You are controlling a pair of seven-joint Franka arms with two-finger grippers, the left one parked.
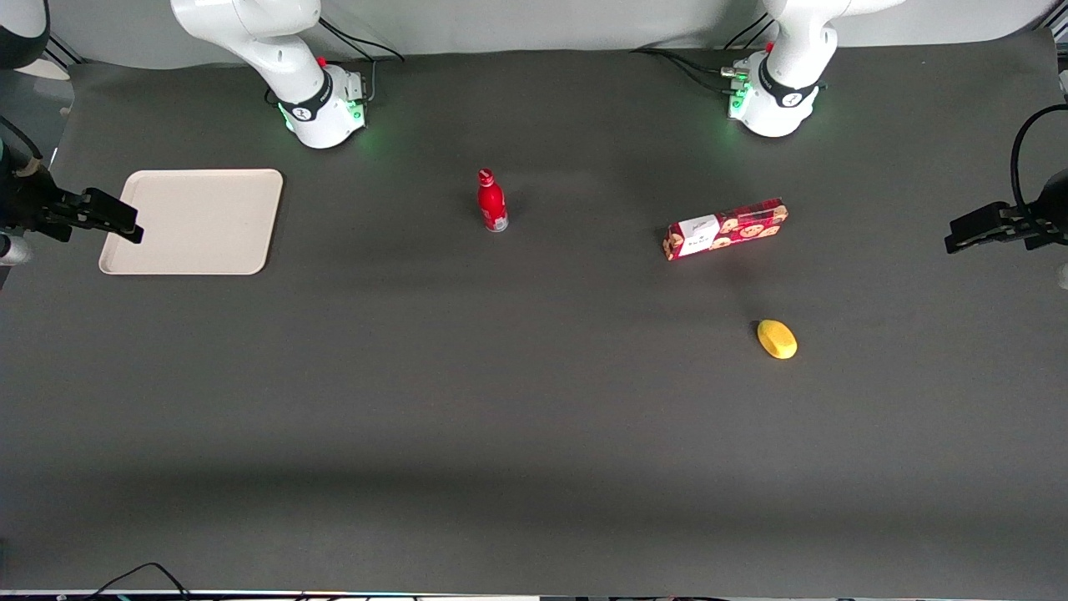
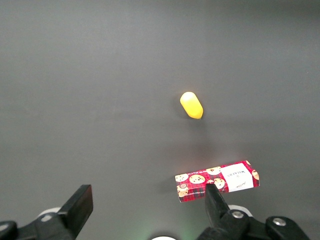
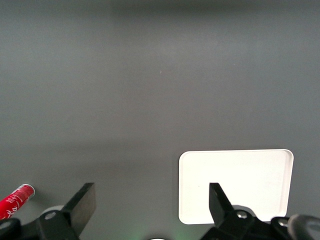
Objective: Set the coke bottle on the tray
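1. Fingers (image 3: pixel 84 200) of the gripper (image 3: pixel 150 200) sit closest to the wrist camera. They are spread wide, with only bare table (image 3: pixel 150 100) and the tray's edge between them and nothing held.
2. One finger shows over the tray (image 3: pixel 250 175) in the wrist view. The other is nearer the bottle (image 3: pixel 16 200), which is only partly in that frame, outside the gap and clear of both fingers.
3. At the edge of the front frame at the working arm's end, about mid-height in its upper half, the gripper (image 1: pixel 125 227) overlaps the tray's (image 1: pixel 200 221) outer edge.
4. Cream and flat, the tray lies on the table (image 1: pixel 534 434) with nothing on it, in the upper part of the front frame.
5. Upright in the upper centre of the front frame, the bottle (image 1: pixel 491 200) stands on the table, well apart from both tray and gripper, toward the parked arm's end from them.
6. Farther toward the parked arm's end lies a red cookie box (image 1: pixel 726 228), flat and slightly askew.
7. Nearer the front camera than the box rests a small yellow object (image 1: pixel 777 339), well apart from the bottle.
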